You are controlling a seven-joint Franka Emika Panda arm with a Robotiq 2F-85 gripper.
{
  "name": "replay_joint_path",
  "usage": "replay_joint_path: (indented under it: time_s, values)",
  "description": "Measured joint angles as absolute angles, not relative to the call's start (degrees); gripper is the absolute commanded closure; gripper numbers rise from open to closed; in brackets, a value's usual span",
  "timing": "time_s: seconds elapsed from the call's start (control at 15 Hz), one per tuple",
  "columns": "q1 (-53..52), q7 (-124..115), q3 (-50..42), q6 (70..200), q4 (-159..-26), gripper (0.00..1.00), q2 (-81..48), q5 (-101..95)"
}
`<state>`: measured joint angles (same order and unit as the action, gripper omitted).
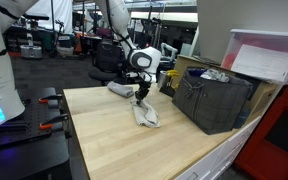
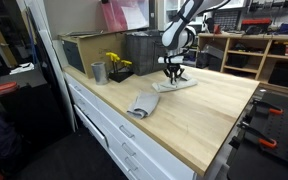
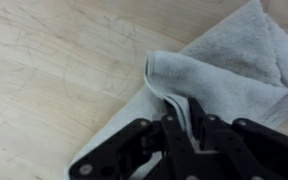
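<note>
Fingers (image 3: 172,132) of a Franka arm pinch a raised fold of a grey towel (image 3: 234,60) on a pale wooden tabletop (image 3: 44,70). They are drawn almost together, with a ridge of cloth caught between them. Only the wrist view shows this grip close up, where the towel's doubled edge runs into the narrow gap between the dark fingers.

In both exterior views the pinch is too small to make out. What they show is the arm (image 1: 119,30) reaching straight down onto the towel, which lies flat near the middle of the tabletop.

A second grey cloth (image 2: 141,105), folded, lies close beside the towel, near the tabletop edge above the white drawers (image 2: 104,125). The wrist view misses it.

At one end of the tabletop stands a dark crate (image 1: 216,100). An exterior view looks down into it and finds a jumble of pale and dark items, too small to identify.

A different angle in an exterior view shows the crate's ribbed wall and two smaller containers just beside it. One is a black holder (image 2: 119,72) with yellow pieces sticking up from it. The other is a metal cup (image 2: 98,72), upright near the drawer-side edge, and its inside cannot be seen.
</note>
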<state>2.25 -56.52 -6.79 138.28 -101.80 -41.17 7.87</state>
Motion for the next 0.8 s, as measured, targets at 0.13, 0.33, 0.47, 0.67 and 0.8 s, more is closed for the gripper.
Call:
replay_joint_path:
  time_s: [0.13,0.33,0.47,0.67,0.8]
  values:
    - [3.2,-52.7,-5.0,139.1,-101.7,1.00,-41.1,11.1]
    - [4.6,-47.6,-2.7,139.1,-101.0,0.99,-40.9,16.0]
    - [5.0,-45.7,-2.0,138.8,-100.2,0.99,-40.8,18.3]
    - [4.8,-45.0,-1.9,137.5,-98.0,0.99,-40.7,19.5]
    - [4.7,-45.3,-1.9,136.3,-96.2,0.99,-40.7,19.7]
